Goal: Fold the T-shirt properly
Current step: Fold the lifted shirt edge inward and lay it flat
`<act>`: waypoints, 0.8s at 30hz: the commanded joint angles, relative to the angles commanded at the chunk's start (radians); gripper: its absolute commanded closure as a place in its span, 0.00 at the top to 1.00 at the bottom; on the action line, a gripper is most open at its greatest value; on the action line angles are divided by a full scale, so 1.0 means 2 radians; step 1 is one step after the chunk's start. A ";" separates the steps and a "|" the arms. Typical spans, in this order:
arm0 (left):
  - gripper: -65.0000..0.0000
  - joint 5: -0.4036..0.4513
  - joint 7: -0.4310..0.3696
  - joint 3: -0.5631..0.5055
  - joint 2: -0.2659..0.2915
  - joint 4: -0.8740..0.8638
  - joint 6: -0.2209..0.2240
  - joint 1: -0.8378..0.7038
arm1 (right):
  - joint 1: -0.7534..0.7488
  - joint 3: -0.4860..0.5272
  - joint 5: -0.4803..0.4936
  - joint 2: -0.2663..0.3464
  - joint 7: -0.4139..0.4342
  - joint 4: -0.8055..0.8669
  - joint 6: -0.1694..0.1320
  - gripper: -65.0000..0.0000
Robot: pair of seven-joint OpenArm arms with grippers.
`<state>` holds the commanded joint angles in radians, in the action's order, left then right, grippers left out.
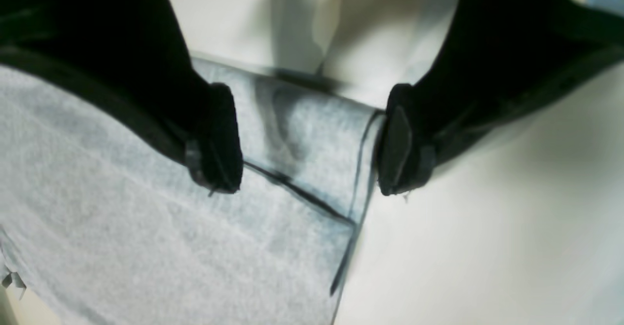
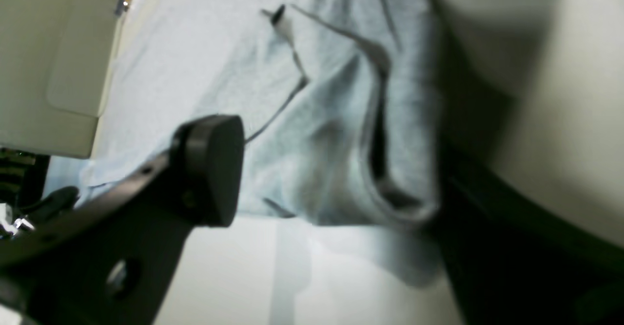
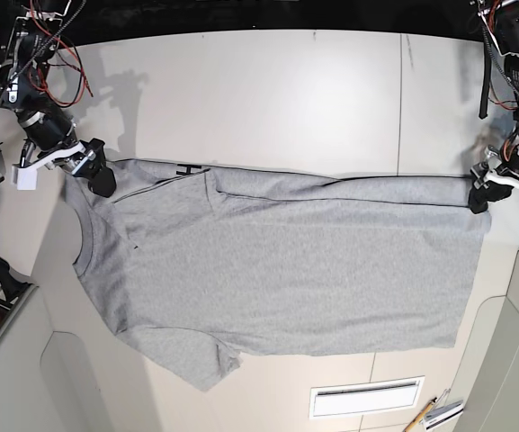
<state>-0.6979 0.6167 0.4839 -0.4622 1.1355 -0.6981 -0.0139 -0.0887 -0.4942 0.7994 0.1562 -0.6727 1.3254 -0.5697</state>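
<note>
The heather-grey T-shirt [image 3: 277, 270] lies flat on the white table [image 3: 268, 90], plain side up, neck at the left and hem at the right. Its far edge is folded over, and a bit of black print [image 3: 188, 169] shows there. My left gripper [image 1: 307, 164] is open, its fingers astride the folded hem corner [image 1: 312, 135]; in the base view it [image 3: 481, 193] sits at the shirt's far right corner. My right gripper [image 2: 336, 183] is open around bunched cloth [image 2: 341, 135] at the far left shoulder, seen in the base view [image 3: 97, 177].
A white vent grille [image 3: 365, 396] is set in the table at the front, with a pencil-like tool [image 3: 428, 417] beside it. Red wiring [image 3: 57, 54] hangs on the arm at the back left. Table edges run close at both sides.
</note>
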 joint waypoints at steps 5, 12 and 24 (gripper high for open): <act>0.58 0.000 -0.007 -0.036 0.000 0.000 0.000 0.000 | 0.000 0.000 -0.011 -0.003 0.024 0.000 0.000 0.67; 0.00 0.001 -0.030 -0.042 -0.001 0.000 0.000 0.001 | 0.014 -0.001 -0.026 -0.003 0.040 0.000 -0.002 0.00; 0.00 -0.037 0.076 -0.022 -0.003 0.104 0.000 -0.033 | -0.003 -0.015 0.003 0.016 -0.029 0.038 -0.010 0.00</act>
<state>-0.7715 0.7677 0.4397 -0.4686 1.3437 -0.6981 -0.0792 -0.0944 -0.5243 0.8051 0.1890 -0.7303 1.4014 -0.5907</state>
